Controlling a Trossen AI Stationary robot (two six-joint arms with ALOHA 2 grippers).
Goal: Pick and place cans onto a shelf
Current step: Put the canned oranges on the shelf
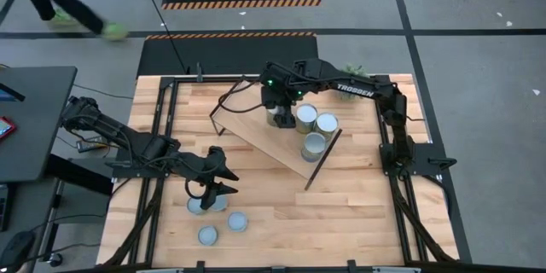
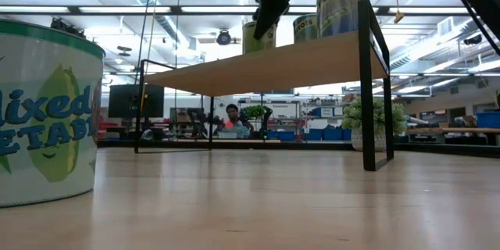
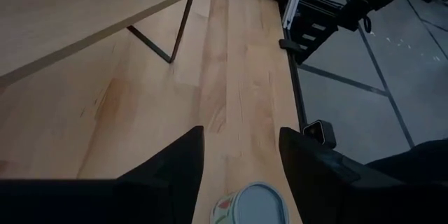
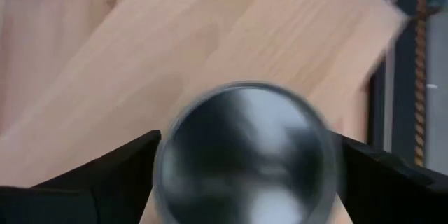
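Observation:
The shelf (image 1: 264, 141), a light wood board on a thin black frame, stands slantwise mid-table. Three cans (image 1: 305, 117) (image 1: 326, 124) (image 1: 314, 145) stand on it. A fourth, silver-topped can (image 4: 245, 157) stands at the shelf's far edge, between the wide-apart fingers of my open right gripper (image 4: 245, 147), which points down at it (image 1: 278, 113). My left gripper (image 3: 241, 154) hangs open above the near-left table, over two cans (image 1: 198, 206) (image 1: 218, 201); one can (image 3: 252, 206) shows below its fingers. Two more cans (image 1: 236, 221) (image 1: 207, 235) stand nearer the front edge. My right gripper comes from above with one finger (image 4: 105, 182) on either side of the can's top rim (image 4: 164, 161). The can stands upright on the shelf. Whether the fingers touch it I cannot tell.
Black rails (image 1: 158, 136) run along the table's left and right sides. A small plant (image 1: 354, 72) stands at the far right. A dark desk (image 1: 34, 119) lies left of the table, and a person's legs (image 1: 77, 17) cross the floor beyond. One large can (image 2: 47, 109) stands close to the low camera.

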